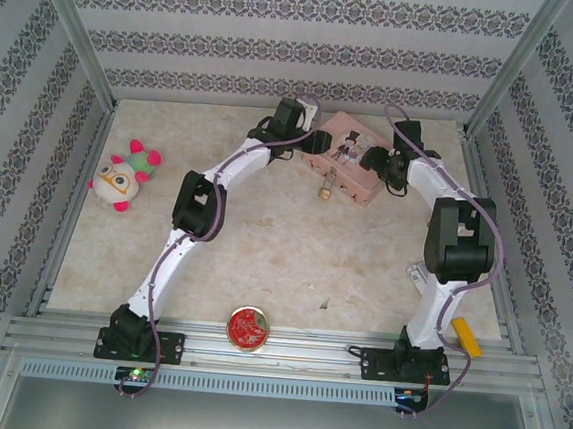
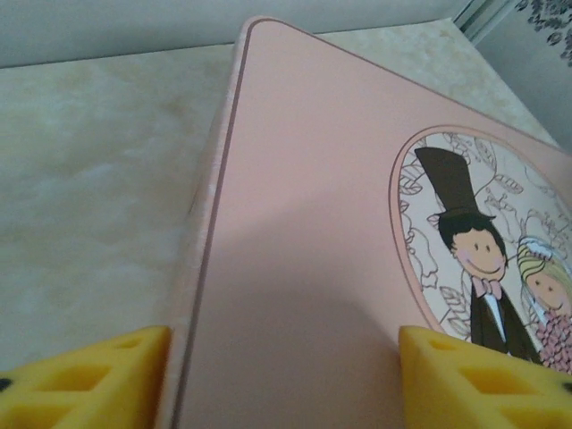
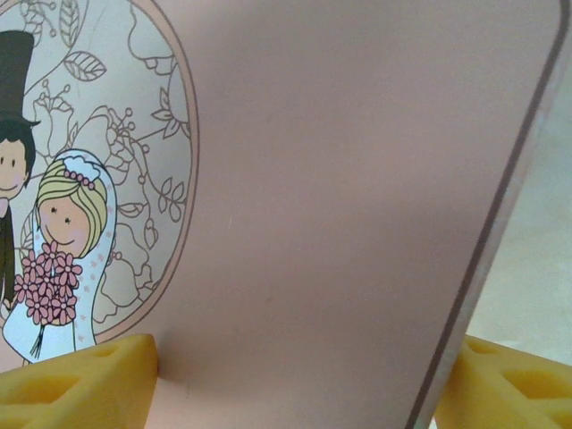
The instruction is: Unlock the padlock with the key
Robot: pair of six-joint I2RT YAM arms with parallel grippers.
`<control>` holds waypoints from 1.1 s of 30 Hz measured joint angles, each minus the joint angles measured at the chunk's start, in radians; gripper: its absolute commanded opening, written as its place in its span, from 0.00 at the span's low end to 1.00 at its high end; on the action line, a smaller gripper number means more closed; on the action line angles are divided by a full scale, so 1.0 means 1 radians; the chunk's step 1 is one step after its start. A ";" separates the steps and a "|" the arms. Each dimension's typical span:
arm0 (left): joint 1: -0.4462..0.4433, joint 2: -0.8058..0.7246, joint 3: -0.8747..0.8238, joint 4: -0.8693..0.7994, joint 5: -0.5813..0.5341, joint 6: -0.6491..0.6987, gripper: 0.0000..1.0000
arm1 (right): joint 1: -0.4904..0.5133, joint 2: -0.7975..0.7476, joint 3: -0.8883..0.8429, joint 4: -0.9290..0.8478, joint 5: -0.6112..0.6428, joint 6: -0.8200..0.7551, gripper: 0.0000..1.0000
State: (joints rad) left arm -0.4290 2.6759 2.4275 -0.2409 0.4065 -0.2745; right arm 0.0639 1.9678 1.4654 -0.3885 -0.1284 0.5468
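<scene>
The left claw (image 2: pixel 284 371) is hovering open over the pink tin (image 1: pixel 349 165), the right claw (image 3: pixel 304 380) straddling its right edge, open too. The padlock (image 1: pixel 324 190) is sitting at the tin's near edge. Holding the tin steady first is looking wise before going for the padlock.

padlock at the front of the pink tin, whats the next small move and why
Probably close the right pincer on the tin's right edge to help hold it steady. Both open pincers sit over the pink tin, the left pincer at its other end, while the padlock sits at the tin's near edge, untouched.
</scene>
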 measured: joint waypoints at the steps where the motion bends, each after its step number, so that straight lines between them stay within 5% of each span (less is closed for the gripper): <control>1: 0.004 -0.033 -0.059 0.021 0.000 -0.006 0.53 | 0.003 0.006 0.011 -0.005 -0.003 -0.003 0.73; 9: 0.019 -0.502 -0.856 0.311 -0.148 -0.114 0.52 | 0.102 0.049 0.073 -0.029 -0.045 -0.056 0.71; 15: 0.019 -0.792 -1.301 0.461 -0.277 -0.229 0.54 | 0.219 0.051 0.075 -0.030 -0.056 -0.079 0.71; 21: 0.018 -0.946 -1.558 0.612 -0.341 -0.339 0.63 | 0.276 0.074 0.104 -0.027 -0.073 -0.084 0.73; 28: -0.019 -1.041 -1.677 0.650 -0.330 -0.416 0.99 | 0.293 0.085 0.130 -0.065 -0.047 -0.095 0.94; 33: -0.029 -1.099 -1.691 0.648 -0.333 -0.431 0.99 | 0.266 0.037 0.113 -0.118 0.003 -0.128 0.98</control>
State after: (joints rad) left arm -0.4580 1.5772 0.7361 0.4068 0.0734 -0.7059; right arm 0.3294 2.0045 1.5784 -0.5064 -0.1253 0.4187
